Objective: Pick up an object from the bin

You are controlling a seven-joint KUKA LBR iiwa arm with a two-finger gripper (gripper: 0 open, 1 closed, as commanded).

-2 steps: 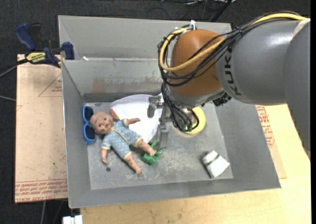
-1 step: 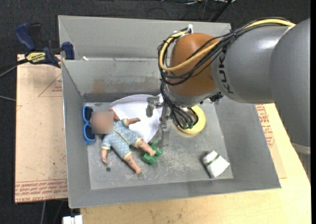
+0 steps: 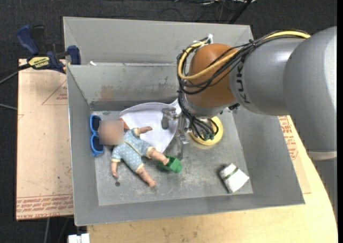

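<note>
Gripper (image 3: 177,155) stood mid bin (image 3: 80,129), tip at small green piece (image 3: 172,166) beside doll's (image 3: 134,151) leg; clenched or released, couldn't tell. Yellow ring (image 3: 212,138) half hidden under wrist.

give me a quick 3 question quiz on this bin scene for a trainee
1. True or false: the doll in the blue suit lies in the right half of the bin.
2. Fill the gap: the sunglasses by the bin's left wall are ____ in colour.
3. Which thing lies nearest the tip of the tool?
A) the sunglasses
B) the small green thing by the doll's leg
C) the white block at the lower right

Key: 1 false, the doll lies in the left half; 2 blue; 3 B.
</note>
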